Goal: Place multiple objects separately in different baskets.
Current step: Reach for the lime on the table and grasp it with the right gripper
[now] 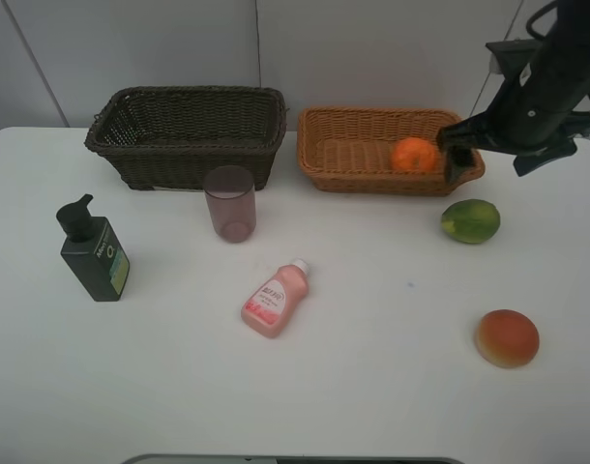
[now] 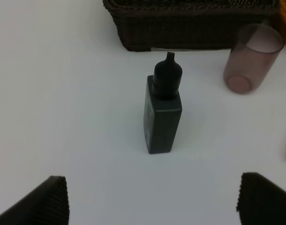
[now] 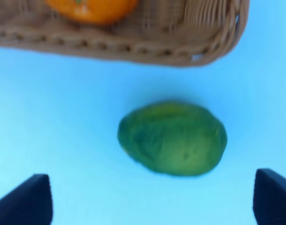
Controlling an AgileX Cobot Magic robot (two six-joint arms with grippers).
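There are two baskets at the back of the white surface (image 1: 372,396). One is a dark brown basket (image 1: 179,166) and one is a light tan basket (image 1: 372,182). They sit side by side.

There are six small things. One orange (image 1: 415,155) sits inside the tan basket, near its right end. The other five are on the surface.

- One green fruit (image 1: 470,220) lies just in front of the tan basket's right end.
- One red and yellow fruit (image 1: 507,337) sits near the front on the right.
- One pink bottle (image 1: 274,300) with a white cap lies on its side in the middle.
- One see-through purple cup (image 1: 229,203) stands just in front of the brown basket.
- One dark green pump bottle (image 1: 94,251) stands up on the left.

There are two grippers. The right gripper (image 3: 147,201) is spread wide with nothing in it. It hangs over the green fruit, not touching it. The left gripper (image 2: 152,201) is spread wide too, with nothing in it. The pump bottle stands in front of it, apart from it.
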